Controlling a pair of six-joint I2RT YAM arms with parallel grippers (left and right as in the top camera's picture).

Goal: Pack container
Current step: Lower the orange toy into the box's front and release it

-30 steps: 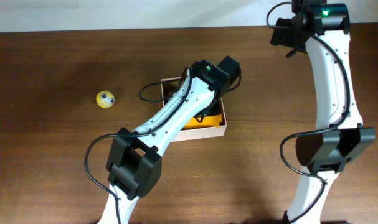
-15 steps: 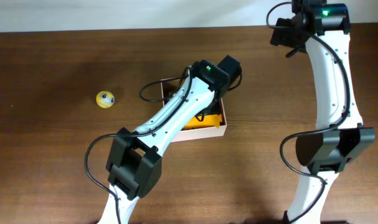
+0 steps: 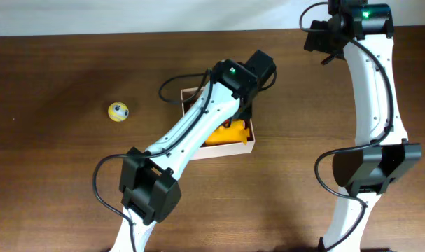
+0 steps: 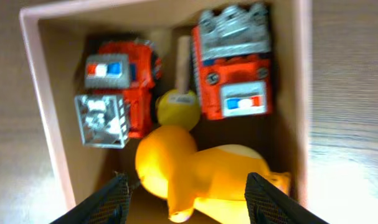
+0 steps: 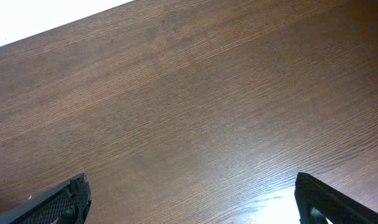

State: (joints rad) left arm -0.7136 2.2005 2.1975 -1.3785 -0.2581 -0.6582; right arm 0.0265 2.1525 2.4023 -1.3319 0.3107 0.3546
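Observation:
The container point(image 3: 248, 145) is a shallow white-walled box at the table's middle, mostly covered by my left arm. In the left wrist view its wall point(image 4: 37, 93) frames two red fire-truck toys point(image 4: 117, 87) point(image 4: 233, 65), a small yellow ball point(image 4: 178, 107) and a yellow rubber duck point(image 4: 195, 171). My left gripper point(image 4: 189, 202) hangs open above the duck, holding nothing. A yellow ball with a face point(image 3: 118, 111) lies on the table left of the box. My right gripper point(image 5: 192, 199) is open over bare wood at the far right back point(image 3: 323, 38).
The dark wooden table point(image 3: 58, 175) carries nothing else in view. A black cable point(image 3: 171, 91) loops off my left arm beside the box. The table's back edge meets a white wall point(image 3: 128, 14).
My left gripper has drawn up and slightly back from the box, showing more of its left wall. The right arm has not moved.

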